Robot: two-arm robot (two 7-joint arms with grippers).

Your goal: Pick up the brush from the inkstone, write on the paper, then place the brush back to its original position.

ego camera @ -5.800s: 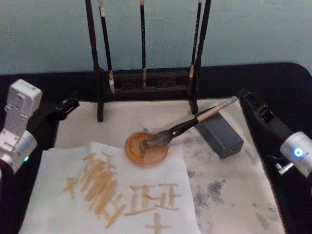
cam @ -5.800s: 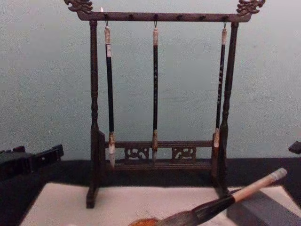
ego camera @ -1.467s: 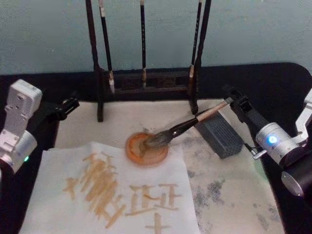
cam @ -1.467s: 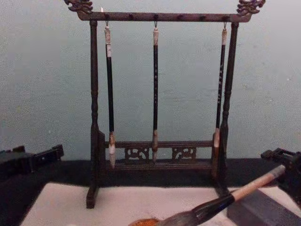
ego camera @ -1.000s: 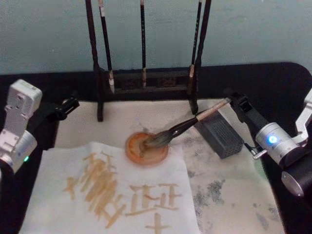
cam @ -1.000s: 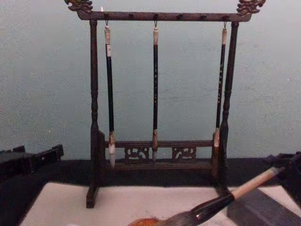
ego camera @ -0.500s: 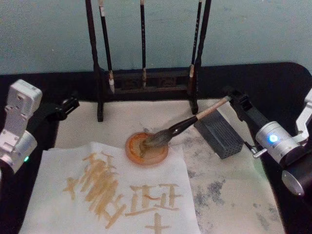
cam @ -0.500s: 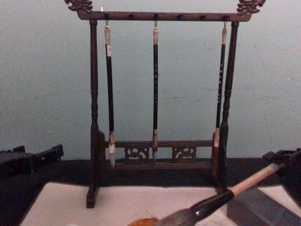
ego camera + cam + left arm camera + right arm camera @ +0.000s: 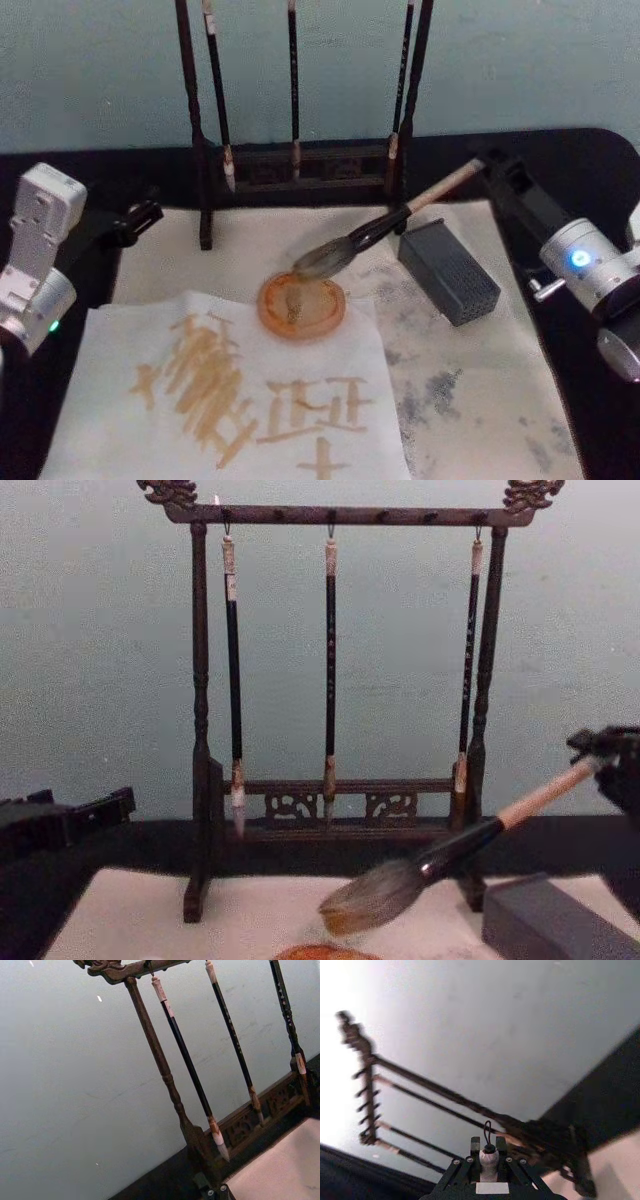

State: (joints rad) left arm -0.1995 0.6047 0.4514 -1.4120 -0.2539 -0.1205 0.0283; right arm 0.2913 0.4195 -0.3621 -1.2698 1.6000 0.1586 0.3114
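Inkstone (image 9: 302,305): centre of frame, resting on the surface. Brush (image 9: 385,225): held clear of it, tuft just above the inkstone's far rim, handle slanting toward the upper right. Right end effector (image 9: 484,168): clenched on the handle's top end, right of centre. Left end effector (image 9: 140,214): parked at the left edge, well apart; grip open. Brush rack (image 9: 300,165) stands behind.

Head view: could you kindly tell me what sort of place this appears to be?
Likely a calligraphy practice table: a wooden brush rack hung with three slim brushes, an orange inkstone dish, and the thick brush held by the right hand above it.
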